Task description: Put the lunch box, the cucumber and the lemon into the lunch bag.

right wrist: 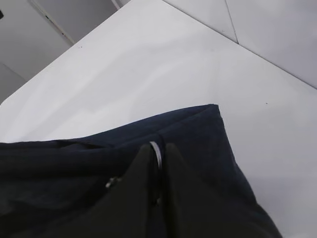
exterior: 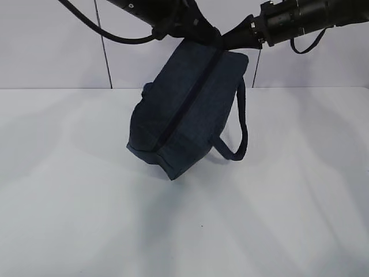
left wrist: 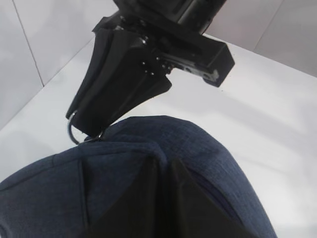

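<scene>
**Bag hanging tilted at centre frame, both grippers side by side at its top edge**

The lunch bag [exterior: 187, 109] sits in the middle of the exterior view, tilted, its lower corner toward the table [exterior: 69, 219] at centre and its top end high in the frame. The left gripper [exterior: 202, 34] meets the bag's upper edge from the upper left; the right gripper [exterior: 233, 39] meets it from the upper right, just beside the other. A loop handle [exterior: 241, 133] hangs off the bag's right side. The zipper [exterior: 187, 101] runs diagonally down the bag's face.
</scene>
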Action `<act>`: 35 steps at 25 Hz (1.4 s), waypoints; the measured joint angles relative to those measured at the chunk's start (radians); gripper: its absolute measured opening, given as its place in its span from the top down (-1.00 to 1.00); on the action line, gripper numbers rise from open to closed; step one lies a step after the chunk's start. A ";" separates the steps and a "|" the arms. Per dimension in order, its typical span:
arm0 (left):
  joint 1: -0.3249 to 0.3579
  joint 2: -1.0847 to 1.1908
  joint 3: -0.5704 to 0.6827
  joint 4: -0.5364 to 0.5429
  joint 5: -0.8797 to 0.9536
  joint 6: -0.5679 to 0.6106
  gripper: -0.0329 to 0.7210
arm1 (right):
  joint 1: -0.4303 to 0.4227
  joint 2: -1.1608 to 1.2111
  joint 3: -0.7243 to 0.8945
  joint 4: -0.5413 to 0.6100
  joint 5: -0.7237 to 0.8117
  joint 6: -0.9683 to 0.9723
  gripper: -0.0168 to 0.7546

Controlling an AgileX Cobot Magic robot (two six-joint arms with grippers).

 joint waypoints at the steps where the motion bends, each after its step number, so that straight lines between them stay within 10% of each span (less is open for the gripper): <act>1: -0.002 0.000 0.000 0.005 0.000 -0.020 0.88 | 0.000 0.001 0.000 0.000 -0.007 0.002 0.79; 10: -0.012 0.000 0.000 0.128 0.024 -0.241 0.88 | 0.000 0.004 0.000 -0.006 -0.030 0.020 -0.08; 17: -0.012 0.000 0.000 0.330 0.018 -0.473 0.88 | -0.002 -0.029 -0.009 -0.057 -0.030 0.049 -0.12; 28: 0.023 0.108 -0.014 0.437 -0.003 -0.521 0.84 | -0.002 -0.071 -0.010 -0.132 -0.030 0.101 -0.13; 35: 0.066 0.128 -0.014 0.456 0.008 -0.530 0.03 | -0.002 -0.084 -0.010 -0.159 -0.030 0.115 -0.13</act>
